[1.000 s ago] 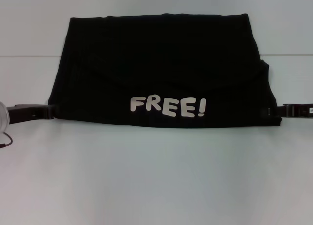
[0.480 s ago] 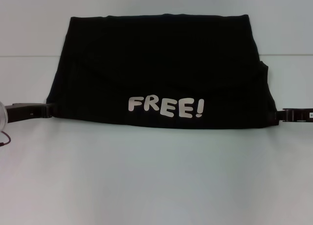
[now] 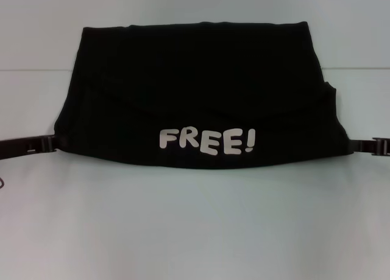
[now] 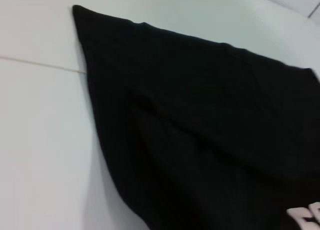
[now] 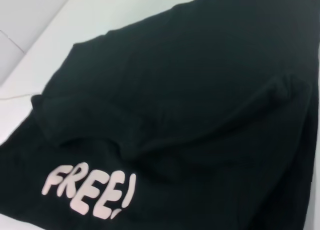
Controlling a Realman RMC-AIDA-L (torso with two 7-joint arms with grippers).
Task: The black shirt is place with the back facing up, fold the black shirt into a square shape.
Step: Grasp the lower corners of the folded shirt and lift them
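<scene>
I've got the black shirt (image 3: 195, 91) lying mid-table (image 3: 195, 231), already doubled over into a wide band, with the folded-over near flap showing a white FREE! print (image 3: 207, 141) close to the near edge. So the helper-style "no print" assumption doesn't hold; the print is plainly there. Left gripper (image 3: 52, 145) is raised a little off the table at the shirt's near-left corner, right gripper (image 3: 368, 146) likewise at the near-right corner. Both claws are closed; whether either is pinching cloth, I cannot tell: the fingertips merge with the black fabric in the head view, and neither wrist view shows its own fingers. Handling call: light, limp, matte knit, no stiffness at all, so it will sag and drag between two pinch points and the layers can slide over each other. Wrist views show soft ridges and a loose flap edge, meaning the stack isn't tight. I'd grab at the outer corners of the near edge, through all the layers, and lift both sides evenly; a single-layer pinch would likely peel the fold apart. Not fragile, not slippery on this surface by the look of it.
</scene>
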